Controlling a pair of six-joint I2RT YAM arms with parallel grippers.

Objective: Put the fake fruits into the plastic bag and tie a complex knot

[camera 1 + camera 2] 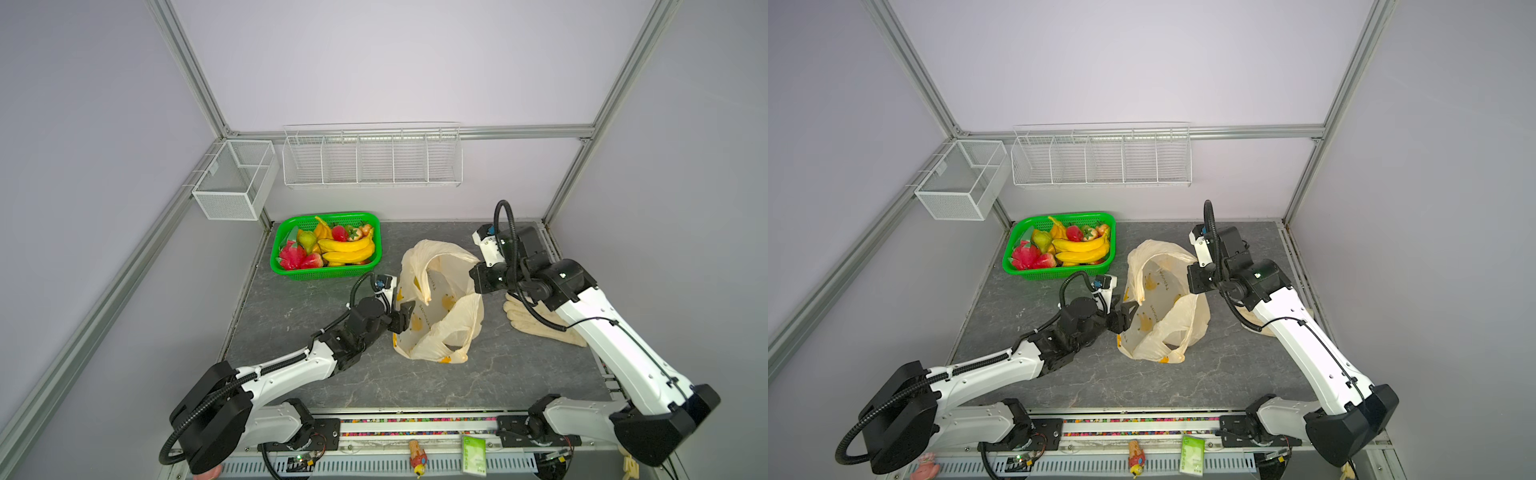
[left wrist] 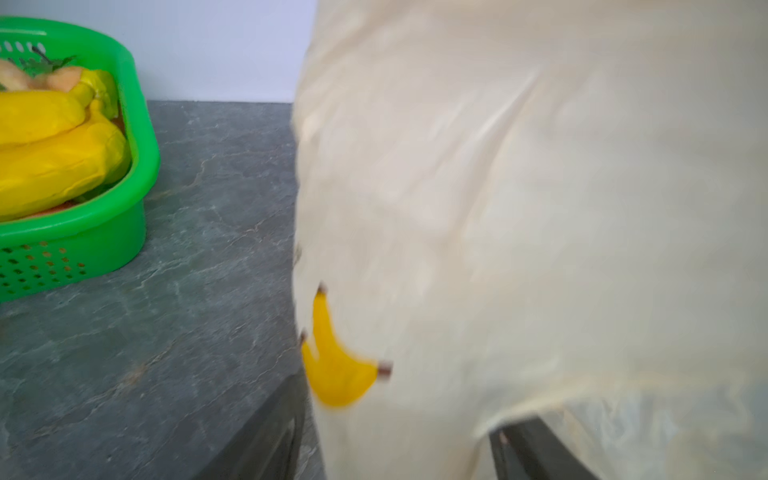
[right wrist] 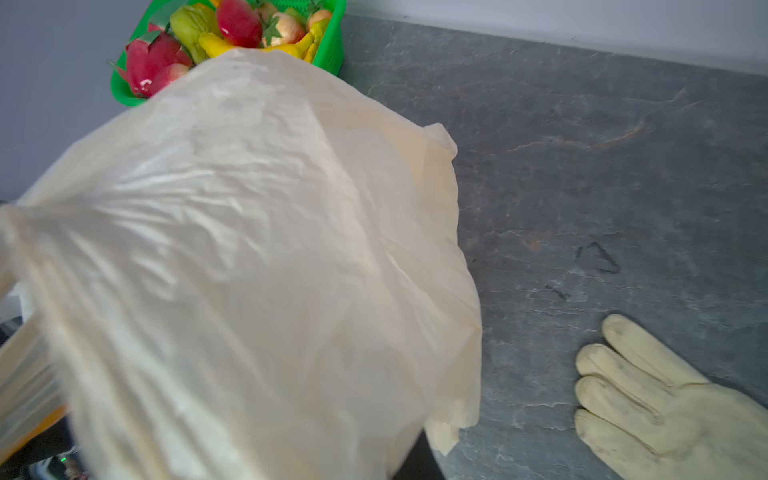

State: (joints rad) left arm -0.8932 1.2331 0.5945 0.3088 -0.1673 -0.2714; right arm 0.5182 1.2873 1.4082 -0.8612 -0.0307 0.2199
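Step in hand: opening the bag mouth for loading. As far as I can judge, none of the glossy plastic fake fruits (image 1: 332, 245) are in yet. They sit heaped in the green plastic mesh basket (image 1: 324, 272) at 10 o'clock on the dark grey stone-look worktop (image 1: 415, 382).

The thin, translucent cream-yellow plastic bag (image 1: 461, 320) with printed yellow bananas stands mid-worktop. Its left side is slack and its mouth gapes upward.

My right hand (image 1: 477, 277) is pinched together on the bag's rim at its 2 o'clock and holds that side raised. The right wrist view shows film drawn taut toward it. My left hand (image 1: 404, 318) sits at the bag's 9 o'clock, apart. In the left wrist view its dark fingers (image 2: 270, 432) stand wide, the bag wall hangs loose between them, and nothing is clamped.

How to do it well (my judgement):
- Close left on one layer only, high at the rim. Catching both walls would shut the mouth.
- Use right as the anchor and draw left gently toward 9 o'clock, so the mouth widens without dragging the bag.
- The film looks light and slippery, so pull slowly and check it does not slide out.
- Turn the mouth toward the basket to shorten each carry.
- A cream rubber glove (image 1: 536, 322) lies at the bag's 3 o'clock under my right arm. Leave it alone.
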